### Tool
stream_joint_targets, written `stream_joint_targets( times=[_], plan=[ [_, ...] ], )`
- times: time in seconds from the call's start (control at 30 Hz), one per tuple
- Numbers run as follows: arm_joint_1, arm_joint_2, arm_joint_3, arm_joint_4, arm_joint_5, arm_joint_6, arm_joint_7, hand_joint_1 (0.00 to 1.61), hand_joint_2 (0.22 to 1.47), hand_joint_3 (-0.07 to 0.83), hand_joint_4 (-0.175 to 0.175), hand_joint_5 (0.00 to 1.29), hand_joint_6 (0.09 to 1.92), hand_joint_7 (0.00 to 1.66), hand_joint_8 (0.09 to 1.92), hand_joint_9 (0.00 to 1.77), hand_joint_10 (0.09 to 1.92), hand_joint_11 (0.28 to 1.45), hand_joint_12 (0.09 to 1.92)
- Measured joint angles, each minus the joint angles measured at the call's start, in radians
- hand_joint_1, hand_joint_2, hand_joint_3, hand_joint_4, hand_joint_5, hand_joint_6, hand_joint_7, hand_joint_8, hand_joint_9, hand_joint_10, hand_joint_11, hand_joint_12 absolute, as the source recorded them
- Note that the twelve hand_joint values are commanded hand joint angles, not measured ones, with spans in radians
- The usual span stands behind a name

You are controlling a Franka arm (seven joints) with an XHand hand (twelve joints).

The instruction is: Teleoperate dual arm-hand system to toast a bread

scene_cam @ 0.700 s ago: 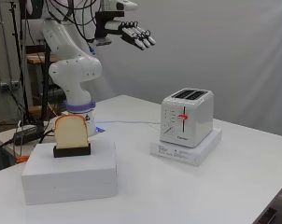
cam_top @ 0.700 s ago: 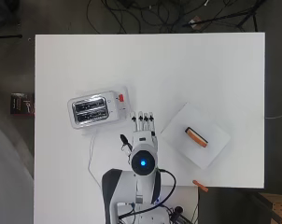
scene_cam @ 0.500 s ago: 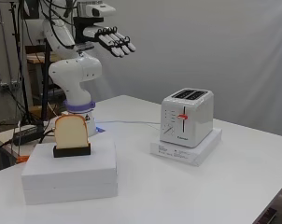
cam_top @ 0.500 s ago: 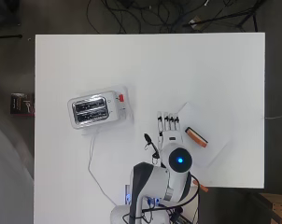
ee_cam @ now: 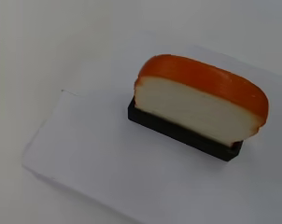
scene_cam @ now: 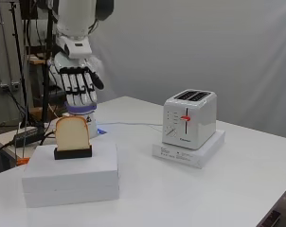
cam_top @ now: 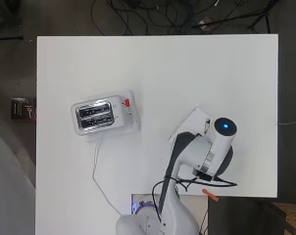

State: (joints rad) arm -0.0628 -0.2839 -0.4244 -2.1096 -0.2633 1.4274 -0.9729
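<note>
Wrist view puts the bread closest to me: a slice with an orange crust, standing upright on edge in a low black holder, which sits on a flat white block. Side view shows my hand above and a little behind the slice, fingers slightly curled and close together, pointing down, holding nothing and touching nothing. Overhead, my own arm hides the slice and most of the block, so I cannot judge my line-up from there.

My guess is I am about to come down and pinch the slice. The risks as I see them: if I descend off-centre, a fingertip may push the top of the slice and tip it over or knock it out of the holder. If I close too low, I may catch the holder and lift it along with the bread.

Farther across the table, well apart from the block, stands the toaster on its own white base. Both slots look empty from overhead, and its cord trails back toward my base.
</note>
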Motion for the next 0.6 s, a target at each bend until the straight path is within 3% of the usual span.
stream_joint_targets(
  times=[0.37,0.57,0.6],
  plan=[
    [-0.009,0.177,0.017,-0.066,-0.219,0.083,0.022,0.34,0.91,0.004,0.008,0.36,0.09,0.50,0.09,0.66,0.09,0.54,0.09],
    [-0.013,0.203,0.018,-0.090,-0.256,0.112,0.037,0.34,0.94,0.007,0.027,0.40,0.09,0.53,0.09,0.66,0.09,0.54,0.09],
    [-0.013,0.203,0.017,-0.095,-0.260,0.112,0.039,0.72,1.01,-0.025,-0.036,0.55,0.41,0.72,0.32,0.84,0.30,0.65,0.09]
  ],
)
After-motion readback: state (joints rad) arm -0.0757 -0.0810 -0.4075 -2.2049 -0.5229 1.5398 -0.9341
